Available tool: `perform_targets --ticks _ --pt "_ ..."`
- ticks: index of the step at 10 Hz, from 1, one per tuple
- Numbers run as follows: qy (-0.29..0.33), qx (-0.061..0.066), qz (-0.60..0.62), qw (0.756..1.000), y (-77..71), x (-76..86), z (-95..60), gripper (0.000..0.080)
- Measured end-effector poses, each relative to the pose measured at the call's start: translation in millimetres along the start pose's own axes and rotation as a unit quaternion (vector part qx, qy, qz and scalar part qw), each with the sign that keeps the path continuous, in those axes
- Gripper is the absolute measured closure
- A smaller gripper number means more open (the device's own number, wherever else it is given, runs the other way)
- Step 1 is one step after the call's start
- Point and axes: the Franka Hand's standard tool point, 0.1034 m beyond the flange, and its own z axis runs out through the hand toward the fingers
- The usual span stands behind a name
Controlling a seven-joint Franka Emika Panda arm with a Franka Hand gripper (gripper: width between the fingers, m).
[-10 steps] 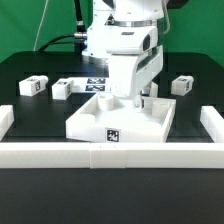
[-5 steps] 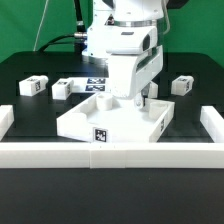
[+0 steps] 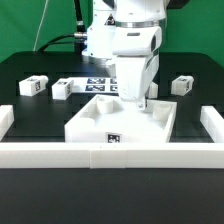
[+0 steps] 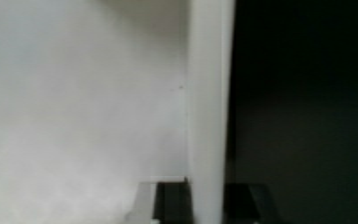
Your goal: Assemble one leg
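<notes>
While the pincer (image 3: 136, 102) sits clamped on the far-right wall of the panel (image 3: 95, 122), the nearest leg (image 3: 182, 85) lies on the bench (image 3: 40, 112) toward the exterior view's right, slightly farther, untouched.

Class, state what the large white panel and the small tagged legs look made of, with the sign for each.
The panel looks like matte white plastic: even colour, sharp edges, no grain. The legs seem the same plastic; their black-and-white tags may be printed stickers.
</notes>
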Motion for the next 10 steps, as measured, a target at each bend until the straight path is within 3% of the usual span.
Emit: perform_targets --ticks 2,6,10 --pt "-0.004 -0.013 -0.061 0.998 1.2 21.9 1.3 0.0741" --pt "-0.004 -0.014 -0.060 0.998 2.2 19.5 1.2 0.0741" --pt "-0.003 -0.020 -0.146 0.989 11.4 36.3 2.0 0.0741"
